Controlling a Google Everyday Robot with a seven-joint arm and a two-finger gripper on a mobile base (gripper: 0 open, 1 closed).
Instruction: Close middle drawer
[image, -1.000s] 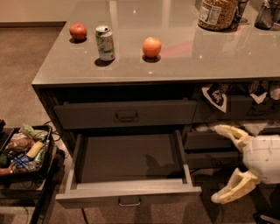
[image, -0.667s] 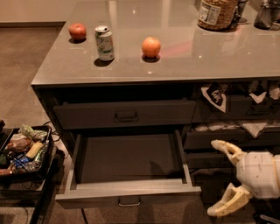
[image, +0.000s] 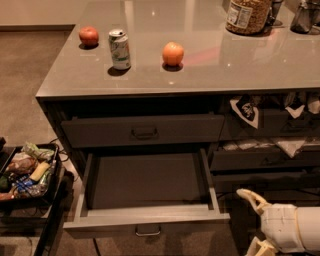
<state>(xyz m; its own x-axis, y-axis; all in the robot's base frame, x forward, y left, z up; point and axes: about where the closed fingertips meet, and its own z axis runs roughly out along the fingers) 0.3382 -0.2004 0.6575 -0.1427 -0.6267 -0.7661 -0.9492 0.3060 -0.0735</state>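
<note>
Gripper: one gripper sat low at the right edge of the camera view, in front of the right-hand drawer stack and just right of the pulled-out drawer's front corner, not touching it.
Fingers: two curved, cream-coloured fingers, smooth and plastic-looking, were spread wide apart with nothing between them; they joined a pale, blocky wrist body.
Middle drawer: one middle drawer, dark grey, stood pulled far out of the cabinet; it had a flat matte front, long straight side walls and a smooth rectangular floor.
Handle: one small bail handle was centred on that front, thin and metallic.
Top drawer: one top drawer directly above was pushed in, with the same matte grey front and its own small centred pull.
Right stack: three drawer fronts could be counted there, with light, crumpled packets or cloths hanging over their edges.
Counter: one wide counter, grey, flat and glossy, showed reflections.
Fruit: two round pieces, a red fruit and an orange fruit, sat well apart.
Can: one upright cylindrical can, green and white, stood between them.
Jar: one clear jar with brown, grainy contents stood at the back right.
Tray: one dark tray at the left held a heap of mixed, crinkly packets.
</note>
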